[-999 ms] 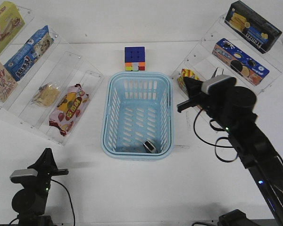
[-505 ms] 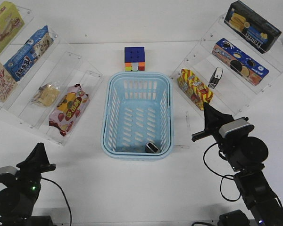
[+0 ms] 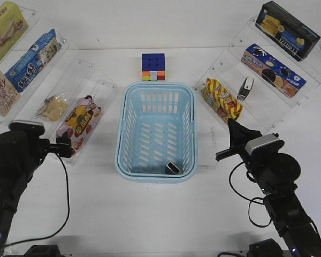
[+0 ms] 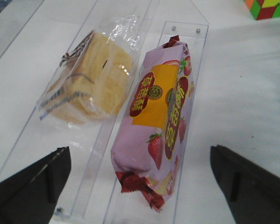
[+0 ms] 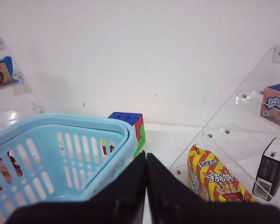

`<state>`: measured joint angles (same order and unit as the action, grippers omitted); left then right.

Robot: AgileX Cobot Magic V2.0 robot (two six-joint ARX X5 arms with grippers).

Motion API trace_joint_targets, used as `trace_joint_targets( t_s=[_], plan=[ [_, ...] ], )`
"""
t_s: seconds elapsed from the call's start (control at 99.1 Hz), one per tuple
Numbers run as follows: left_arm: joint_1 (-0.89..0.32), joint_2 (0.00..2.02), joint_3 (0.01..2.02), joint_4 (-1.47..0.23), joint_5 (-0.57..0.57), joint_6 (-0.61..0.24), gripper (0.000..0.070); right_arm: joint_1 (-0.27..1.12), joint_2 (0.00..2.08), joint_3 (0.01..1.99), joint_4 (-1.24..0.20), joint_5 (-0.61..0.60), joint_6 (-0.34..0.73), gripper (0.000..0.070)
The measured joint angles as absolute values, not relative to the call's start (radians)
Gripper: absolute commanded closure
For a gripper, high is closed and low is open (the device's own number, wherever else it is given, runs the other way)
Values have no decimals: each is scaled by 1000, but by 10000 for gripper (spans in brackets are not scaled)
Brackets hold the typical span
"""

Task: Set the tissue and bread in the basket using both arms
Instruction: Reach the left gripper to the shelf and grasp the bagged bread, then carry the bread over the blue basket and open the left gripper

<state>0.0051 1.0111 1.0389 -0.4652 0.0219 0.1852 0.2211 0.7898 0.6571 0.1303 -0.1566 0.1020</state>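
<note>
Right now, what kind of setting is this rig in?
Probably a lab mock-up of a shop counter: clear acrylic shelves hold packaged snacks like the strawberry snack bag, with a blue basket on a plain white table.

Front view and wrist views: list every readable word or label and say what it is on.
"Pocky": red-lettered box on the left rack.
"IZUMI" (probably, seen upside down): black box on the right rack.
Strawberry bag, striped bag: Chinese characters, too blurred to quote.
Blue boxes, bread label: unreadable.
</note>
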Motion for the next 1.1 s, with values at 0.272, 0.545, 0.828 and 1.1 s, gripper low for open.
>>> trace_joint_targets(
  t_s=[0.272,0.545,0.828,1.1],
  plan=[
    [-20,1244,1225,-491,-160,460,90,221,790,657,131,-157,102,700],
    [-22,1358,1230,-397,-162,556,97,221,790,657,131,-157,102,700],
    [-22,1410,1230,-380,-189,564,603,221,790,657,131,-157,102,700],
    [-37,1373,1243,-387,-196,563,619,221,790,657,131,-157,102,700]
  ],
)
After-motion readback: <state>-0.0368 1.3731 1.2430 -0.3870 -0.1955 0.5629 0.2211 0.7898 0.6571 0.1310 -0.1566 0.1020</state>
